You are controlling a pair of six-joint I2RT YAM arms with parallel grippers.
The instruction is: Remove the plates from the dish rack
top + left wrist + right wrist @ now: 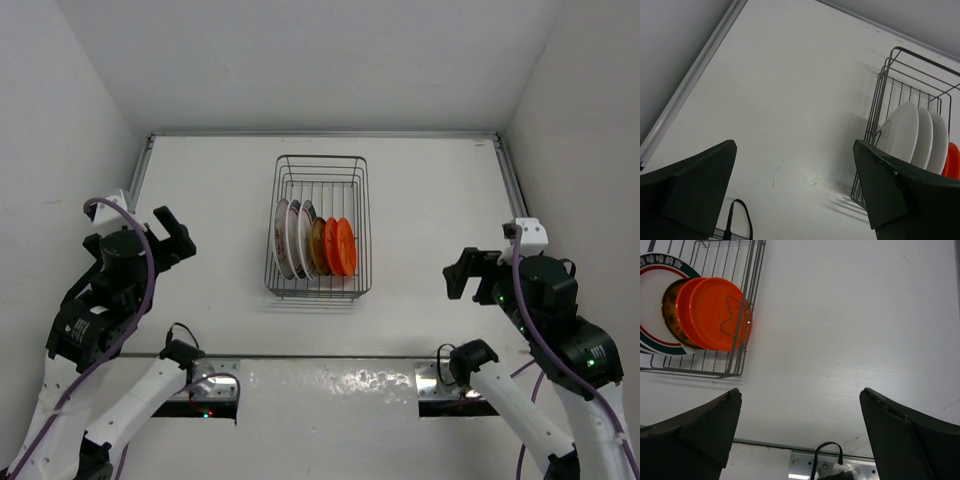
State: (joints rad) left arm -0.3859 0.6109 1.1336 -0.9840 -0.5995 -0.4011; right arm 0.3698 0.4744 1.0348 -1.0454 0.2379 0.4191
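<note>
The dish rack (322,185) sits in the middle of the tabletop (440,190), somewhat nearer the far edge than the near one. The plates (315,248) stand on edge in the rack's near half, packed side by side, and the wire prongs appear to be what keeps them upright. From the left-edge side to the right-edge side they run: white plates (290,238), an amber-brown plate (317,246), then two orange plates (342,246). The right wrist view catches their faces, one white face carrying a green-and-red rim with characters. The left wrist view sees plain white backs and a bit of orange.

Neither arm has hold of anything. The left gripper (178,232) hangs released, its fingers spread wide, towards the left edge and well apart from the rack. In its own view the rack lies ahead and off to the right.

The right gripper (458,275) is likewise spread and empty, towards the right edge. The rack lies ahead to its left, with the orange plates on the side facing it.

Unloading looks not yet begun, since every plate is in the rack. Standing on edge leaves the upper rims exposed, which probably suits a pinch from above.
</note>
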